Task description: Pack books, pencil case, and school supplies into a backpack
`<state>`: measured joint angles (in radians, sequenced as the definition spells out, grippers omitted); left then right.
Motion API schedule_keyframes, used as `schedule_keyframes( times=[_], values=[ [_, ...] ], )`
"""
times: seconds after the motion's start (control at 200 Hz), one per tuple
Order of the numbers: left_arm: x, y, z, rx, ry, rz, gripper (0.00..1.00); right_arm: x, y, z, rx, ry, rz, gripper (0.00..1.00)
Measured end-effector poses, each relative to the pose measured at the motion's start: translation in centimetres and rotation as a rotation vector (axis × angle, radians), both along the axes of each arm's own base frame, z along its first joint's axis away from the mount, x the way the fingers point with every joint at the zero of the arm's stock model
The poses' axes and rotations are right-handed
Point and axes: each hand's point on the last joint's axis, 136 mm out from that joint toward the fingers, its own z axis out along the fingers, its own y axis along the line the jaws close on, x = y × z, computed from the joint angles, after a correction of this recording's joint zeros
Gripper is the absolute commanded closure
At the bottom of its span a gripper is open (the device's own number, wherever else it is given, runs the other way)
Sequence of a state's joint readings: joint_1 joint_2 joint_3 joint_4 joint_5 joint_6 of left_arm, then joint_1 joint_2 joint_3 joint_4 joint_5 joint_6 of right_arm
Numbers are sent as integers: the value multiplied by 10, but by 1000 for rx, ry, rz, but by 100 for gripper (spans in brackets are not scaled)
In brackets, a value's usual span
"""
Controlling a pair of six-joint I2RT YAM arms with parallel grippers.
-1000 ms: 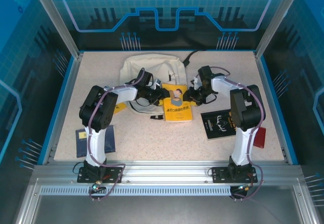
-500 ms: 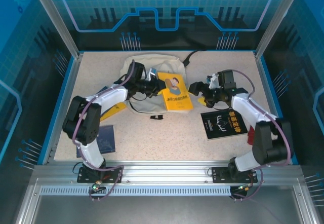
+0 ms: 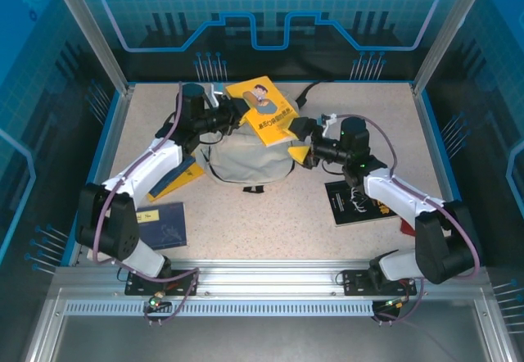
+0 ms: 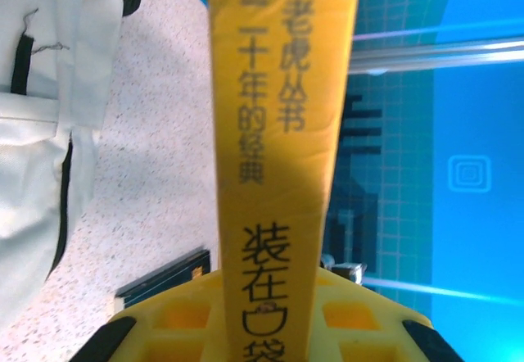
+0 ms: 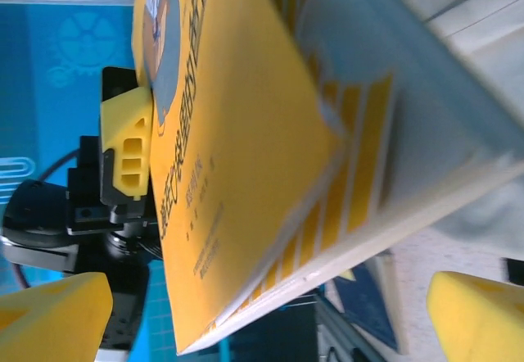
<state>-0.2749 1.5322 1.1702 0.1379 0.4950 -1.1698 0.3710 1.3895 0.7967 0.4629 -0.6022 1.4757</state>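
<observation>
Two thin items flat on the table nearest the bases: dark blue booklet (image 3: 164, 224) on the left, black book (image 3: 344, 210) on the right, partly under the right forearm. Farther in, under the left arm, a second yellow book (image 3: 184, 180), just beside the backpack (image 3: 246, 159). Backpack mid-table, cream, lying flat. Above its right edge, right gripper (image 3: 300, 139), released, fingers spread wide on either side of a yellow book's lower corner, apart from both faces in the right wrist view. Beyond, above the bag's far left part, left gripper (image 3: 233, 116) clenched on that yellow book (image 3: 262, 110), held tilted in the air over the backpack's far end.
</observation>
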Motion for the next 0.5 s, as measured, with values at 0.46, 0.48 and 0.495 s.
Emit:
schedule_keyframes(
  times=[0.46, 0.48, 0.495],
  values=[
    [-15, 16, -13, -93, 81, 118, 91, 7, 38, 17, 134, 9, -83, 43],
    [-16, 17, -14, -93, 83, 120, 91, 6, 39, 18, 133, 5, -82, 46],
    [-17, 17, -14, -94, 85, 122, 91, 7, 39, 17, 132, 8, -87, 48]
  ],
)
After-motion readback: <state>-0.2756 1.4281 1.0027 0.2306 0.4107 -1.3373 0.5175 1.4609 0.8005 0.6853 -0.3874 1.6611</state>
